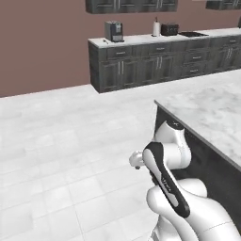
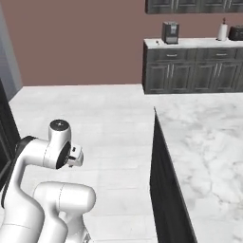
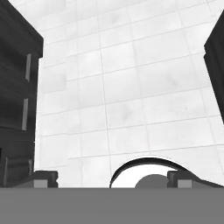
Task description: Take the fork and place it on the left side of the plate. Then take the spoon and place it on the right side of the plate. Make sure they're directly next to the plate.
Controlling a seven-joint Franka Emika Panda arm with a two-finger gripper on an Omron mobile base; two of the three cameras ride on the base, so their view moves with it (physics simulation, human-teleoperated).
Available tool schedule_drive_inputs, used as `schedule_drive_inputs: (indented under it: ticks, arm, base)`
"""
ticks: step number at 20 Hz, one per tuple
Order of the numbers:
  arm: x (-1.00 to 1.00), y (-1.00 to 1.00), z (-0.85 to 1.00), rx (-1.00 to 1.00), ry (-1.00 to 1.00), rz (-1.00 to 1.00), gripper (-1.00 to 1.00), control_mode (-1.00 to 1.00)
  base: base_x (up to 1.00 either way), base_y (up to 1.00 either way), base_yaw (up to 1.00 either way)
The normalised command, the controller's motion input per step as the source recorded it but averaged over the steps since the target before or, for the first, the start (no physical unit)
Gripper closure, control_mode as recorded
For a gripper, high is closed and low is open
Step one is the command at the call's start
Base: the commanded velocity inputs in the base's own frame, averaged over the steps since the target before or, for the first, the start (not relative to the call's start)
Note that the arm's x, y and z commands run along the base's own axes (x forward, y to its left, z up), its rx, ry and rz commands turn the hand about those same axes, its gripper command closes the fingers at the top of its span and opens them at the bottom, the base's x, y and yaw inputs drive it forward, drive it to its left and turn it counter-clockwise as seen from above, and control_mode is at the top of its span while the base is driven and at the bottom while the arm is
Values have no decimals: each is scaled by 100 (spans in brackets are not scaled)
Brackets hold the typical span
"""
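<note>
The fork, the spoon and the plate are out of view. My arm is folded low beside the dark end of the marble island counter [image 1: 212, 117]. In the hand view my gripper [image 3: 113, 179] points down at the white tiled floor [image 3: 131, 87]. Its two fingertips [image 3: 46, 178] stand far apart with nothing between them, so it is open.
The island counter [image 2: 204, 142] stretches off to the right with its dark side panel [image 2: 163, 180] facing the arm. Dark cabinets [image 1: 155, 61] line the back wall, carrying a coffee machine [image 1: 113, 31]. A dark cabinet front [image 3: 17, 87] stands close on the hand view's left.
</note>
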Motion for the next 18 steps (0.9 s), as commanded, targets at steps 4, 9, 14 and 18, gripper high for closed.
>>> schedule_drive_inputs:
  ticks: [4, 9, 14, 18]
  arm:
    - [0, 0, 0, 0, 0, 0, -100, 100]
    - [0, 0, 0, 0, 0, 0, -100, 100]
    - [0, 0, 0, 0, 0, 0, -100, 100]
    - [0, 0, 0, 0, 0, 0, -100, 100]
  base:
    - [91, 39, -13]
    - [94, 33, -20]
    - [94, 33, -20]
    - [94, 34, -19]
